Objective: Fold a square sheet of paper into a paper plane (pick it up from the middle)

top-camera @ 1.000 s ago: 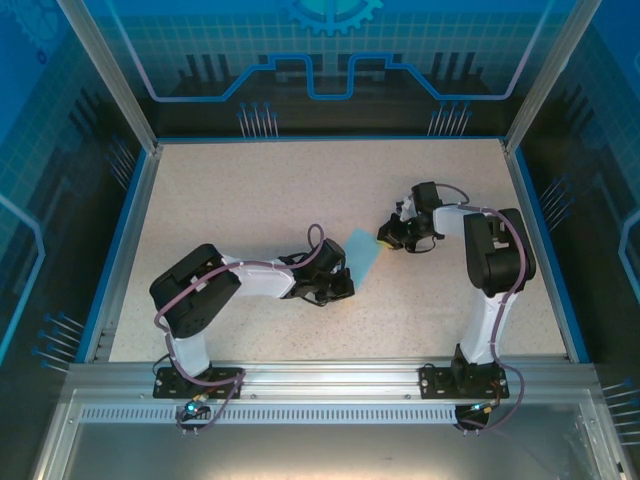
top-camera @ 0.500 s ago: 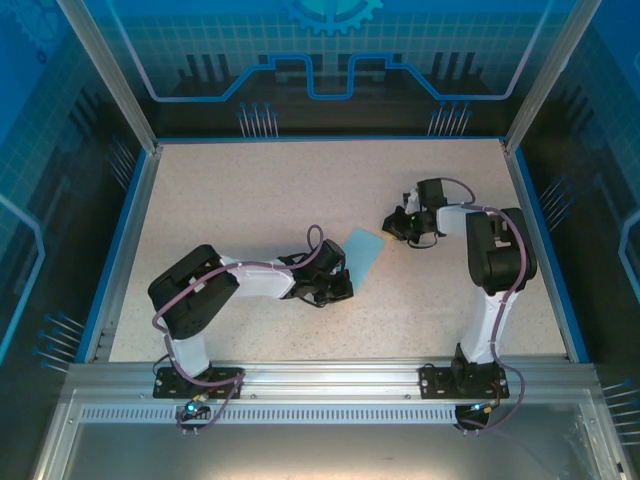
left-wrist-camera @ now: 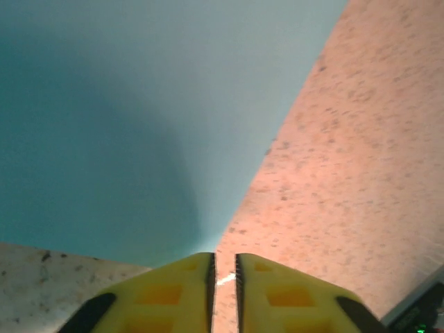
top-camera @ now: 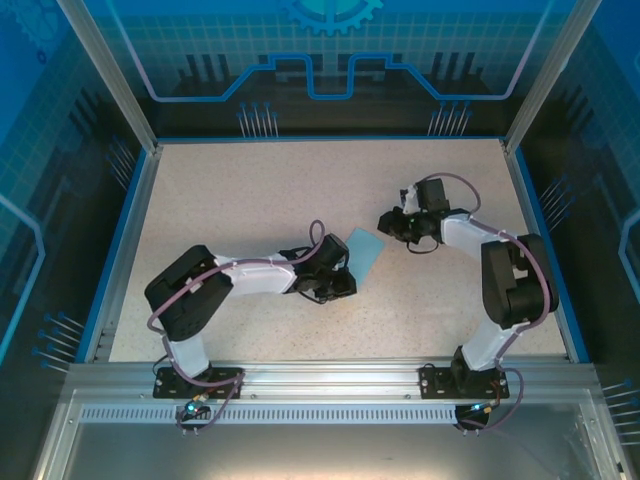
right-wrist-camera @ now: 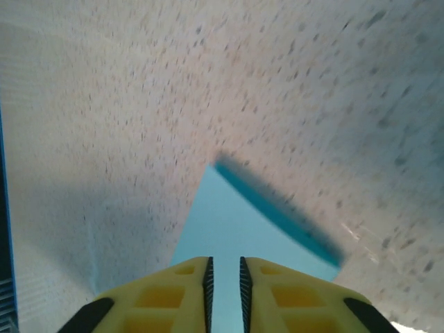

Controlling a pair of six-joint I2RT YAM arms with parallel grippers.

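The sheet of paper (top-camera: 364,252) lies near the middle of the table (top-camera: 250,200), between the two arms, and it now looks about as broad from above as it did a second ago. Over that second the right gripper (top-camera: 386,223) has lifted and now sits just beside the sheet's far-right edge, not on it, while its elbow has swung out to the right. In its wrist view the right gripper (right-wrist-camera: 223,262) has its fingers closed to a thin slit with nothing visibly caught in them, and the sheet (right-wrist-camera: 236,229) lies past the tips with one edge raised and throwing a dark shadow. The left gripper (top-camera: 345,272) has stayed at the sheet's near-left edge. Up close, the left gripper (left-wrist-camera: 223,258) is also pinched almost shut, and the sheet (left-wrist-camera: 139,104) ends short of the slit, so it appears to hold nothing. The paper plane is far from formed, since the sheet shows no clear crease yet.
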